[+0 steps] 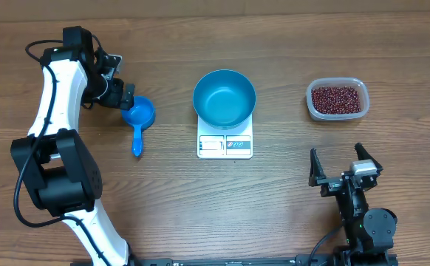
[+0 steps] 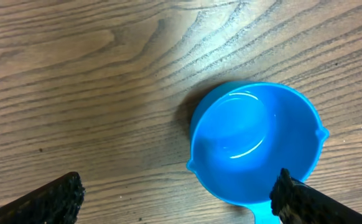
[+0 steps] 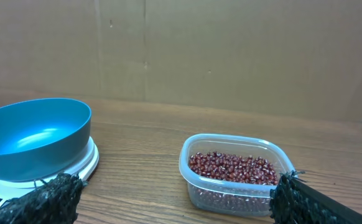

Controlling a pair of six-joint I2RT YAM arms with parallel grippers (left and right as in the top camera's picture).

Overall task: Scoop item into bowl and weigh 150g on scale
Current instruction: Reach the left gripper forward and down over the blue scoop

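Left gripper (image 1: 123, 94): wide open, jaws spread as far as they go, hovering low over the table (image 1: 274, 207) and holding nothing.
Scoop (image 2: 255, 143): small, blue and empty, right under the left gripper. The wrist view puts its cup between the two fingers, well over toward the right-hand finger (image 2: 296, 199). That fingertip crosses the edge where the handle starts; whether it touches, I cannot tell.
Scoop handle: in the overhead view it runs back toward the robot from beneath the left gripper.
Right gripper (image 1: 340, 167): also fully open and empty-handed, raised well above the table, with both fingers apart and nothing between them.
Beans (image 3: 231, 168): dark red-brown, heaped loosely inside the clear plastic tub (image 3: 193, 186), straight ahead of the right gripper and a touch to its right, well apart from the fingertips.
Bowl (image 1: 224, 97): bright blue, deep and empty, not a bean in it. It lies ahead and to the left of the right gripper, and off to the right of the left gripper, between the two arms.
Scale (image 1: 224, 144): white and flat, directly under the bowl. The bowl overhangs its far part, and the front panel with the display pokes out on the side nearer the robot. The display is too small to read.
Spacing: scoop, bowl on scale and tub sit in a row across the table, each well apart from the next.
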